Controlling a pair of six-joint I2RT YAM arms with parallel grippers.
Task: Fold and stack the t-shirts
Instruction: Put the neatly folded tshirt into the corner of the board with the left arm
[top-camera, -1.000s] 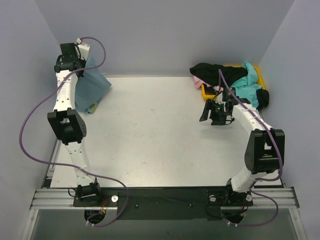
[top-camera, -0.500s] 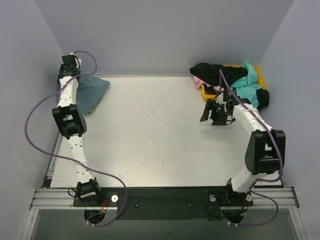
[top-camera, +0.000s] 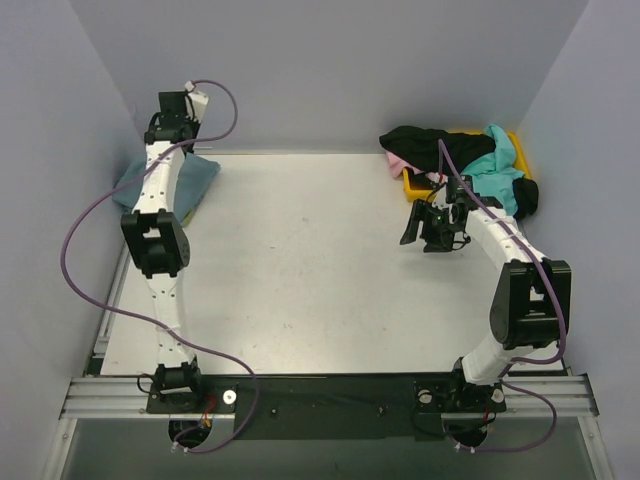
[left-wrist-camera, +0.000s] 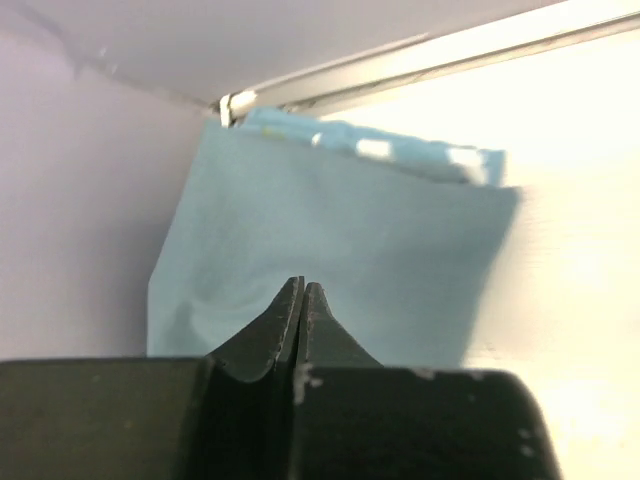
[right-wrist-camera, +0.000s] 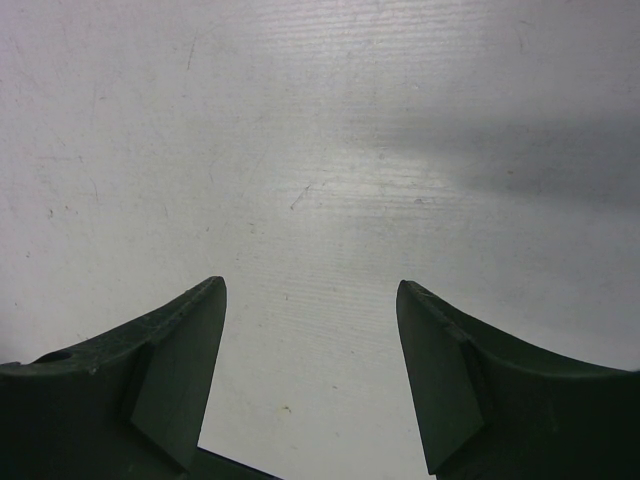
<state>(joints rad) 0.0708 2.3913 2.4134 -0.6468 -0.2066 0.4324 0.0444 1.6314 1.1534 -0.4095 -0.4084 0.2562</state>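
Pale lavender-grey walls enclose a white, matte tabletop (top-camera: 320, 270) marked with fine scuffs.

1. Far-left corner. Note the change here first. A second ago the left claw (left-wrist-camera: 302, 298) held the slate-teal t-shirt (top-camera: 198, 178) up above the corner. The shirt now lies on the tabletop, and the arm has swung slightly toward the centre. In the left wrist view the two fingers meet tip to tip with no cloth between them, so treat this claw as closed and empty. It hovers over the shirt. The cloth is soft and plain, lying as a flat, roughly rectangular panel with one shallow ripple. A light-blue t-shirt (left-wrist-camera: 400, 152) with white print shows along its far edge and appears to lie underneath. Judge this placement as unfinished, though the stack has begun in this corner.

2. Centre. Bare tabletop only.

3. Right side. The right claw (right-wrist-camera: 310, 300) has not moved over the last second. Its dark, curved, hard fingers stand wide apart above bare surface and hold nothing. Just beyond it, a rigid yellow bin (top-camera: 412, 184) holds the unfolded work: a black t-shirt (top-camera: 430, 143), a pink t-shirt (top-camera: 397, 160) and a bright turquoise t-shirt (top-camera: 490, 165), all crumpled and spilling over the rim. Expect these loose, tangled shirts to drag on one another when one is lifted.
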